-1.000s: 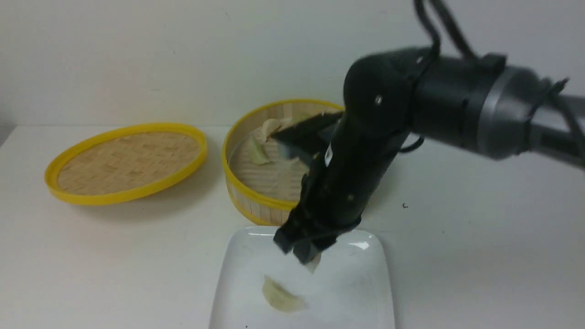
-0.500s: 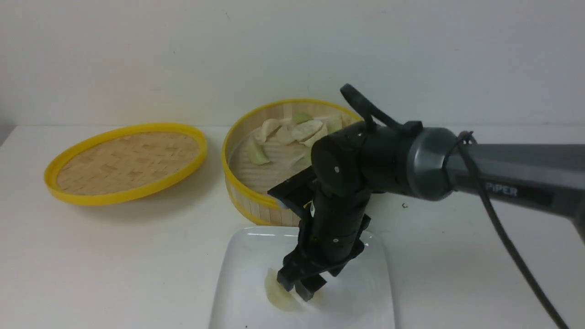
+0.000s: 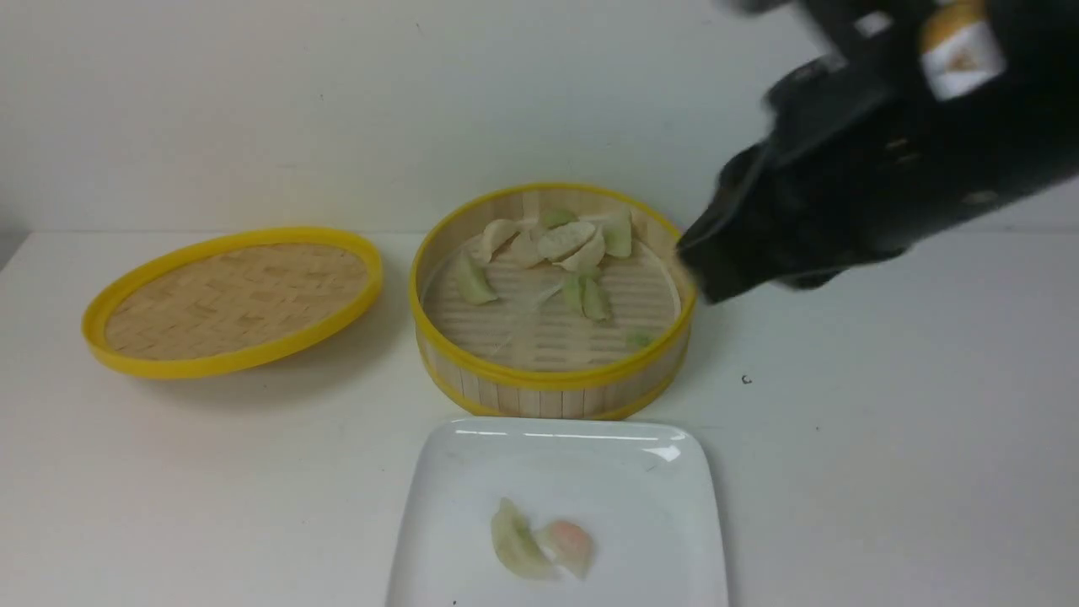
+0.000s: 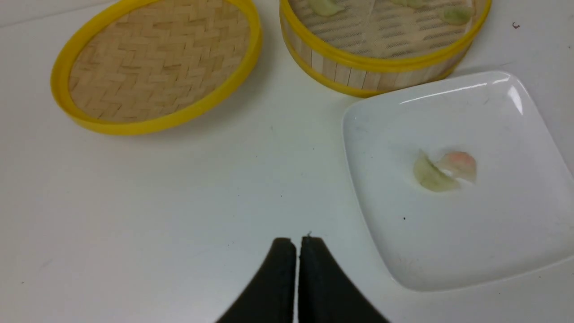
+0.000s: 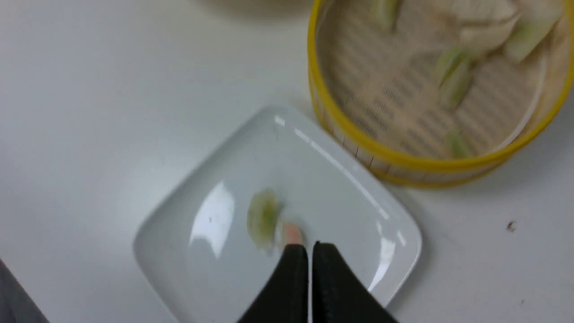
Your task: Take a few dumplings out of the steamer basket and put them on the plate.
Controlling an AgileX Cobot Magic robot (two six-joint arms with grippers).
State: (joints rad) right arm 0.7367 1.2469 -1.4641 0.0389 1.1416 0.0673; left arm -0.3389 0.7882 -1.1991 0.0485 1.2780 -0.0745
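The steamer basket (image 3: 552, 381) stands mid-table and holds several pale green and cream dumplings (image 3: 566, 240). In front of it is the white plate (image 3: 590, 459), with a green dumpling (image 3: 516, 546) and a pinkish dumpling (image 3: 571, 544) lying side by side and touching. My right gripper (image 5: 309, 247) is shut and empty, high above the plate. In the front view it is a blurred black shape (image 3: 704, 270) at the upper right. The left gripper (image 4: 296, 242) is shut on nothing, over bare table beside the plate (image 4: 471, 251). It does not show in the front view.
The flat woven yellow-rimmed lid (image 3: 236, 299) lies to the left of the basket. A wall runs close behind both. A small dark speck (image 3: 746, 379) marks the table to the right of the basket.
The right gripper lowered to the plate, left the pinkish dumpling beside the green one, then rose up and to the right and shut again. The left gripper stayed shut.
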